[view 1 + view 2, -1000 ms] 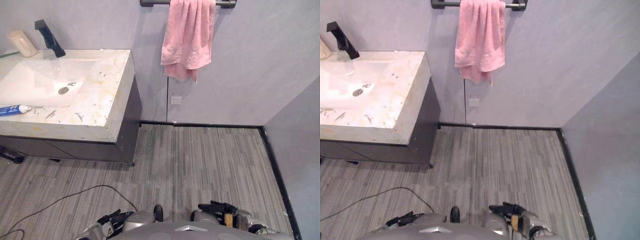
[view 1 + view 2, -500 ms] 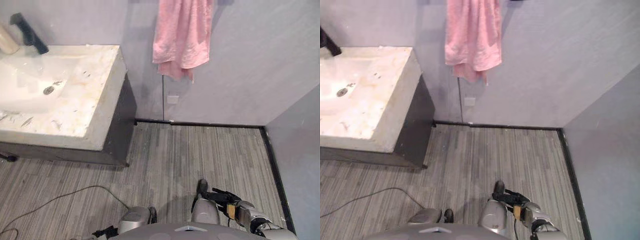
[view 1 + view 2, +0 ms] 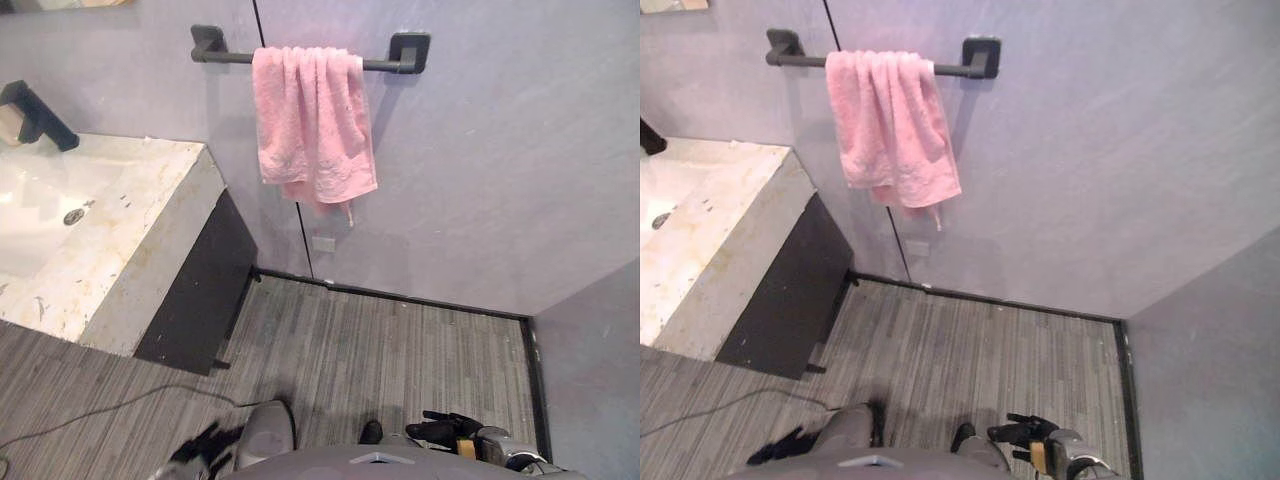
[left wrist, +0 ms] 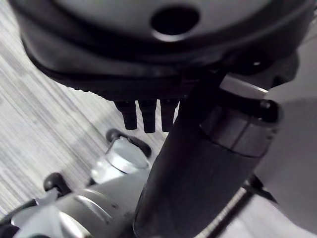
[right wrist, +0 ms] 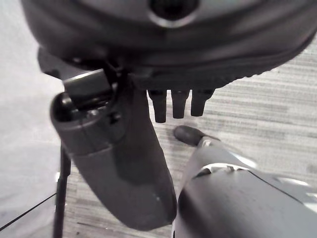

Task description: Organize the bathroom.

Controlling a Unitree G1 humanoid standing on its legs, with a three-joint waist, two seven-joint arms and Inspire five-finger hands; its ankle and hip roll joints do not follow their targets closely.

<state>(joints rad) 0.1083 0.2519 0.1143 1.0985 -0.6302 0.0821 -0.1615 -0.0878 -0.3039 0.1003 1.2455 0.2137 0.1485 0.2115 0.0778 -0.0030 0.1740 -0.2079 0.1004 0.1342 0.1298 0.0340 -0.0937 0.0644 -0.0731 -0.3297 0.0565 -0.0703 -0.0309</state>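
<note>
1. The left hand (image 3: 205, 447) is showing as a dark blur low over the grey plank floor (image 3: 400, 350), well below the towel; its fingers (image 4: 146, 114) are hanging straight and relaxed in its own wrist view, holding nothing.
2. The right hand (image 3: 445, 430) is hanging low over the floor too, below and right of the towel, with its fingers (image 5: 173, 104) extended loosely and nothing in its grasp.
3. The pink towel (image 3: 312, 125) is hanging bunched over a dark wall bar (image 3: 400, 62), its lower edge uneven, one corner dangling lowest.
4. Left of the towel, a marbled counter (image 3: 130, 240) with a white basin (image 3: 40, 205) is being cut off by the frame edge; the basin is holding nothing visible beyond its drain (image 3: 73, 216).
5. A black tap (image 3: 35, 112) is standing behind the basin, farther left of the towel, with a pale object beside it too cropped to identify.
</note>
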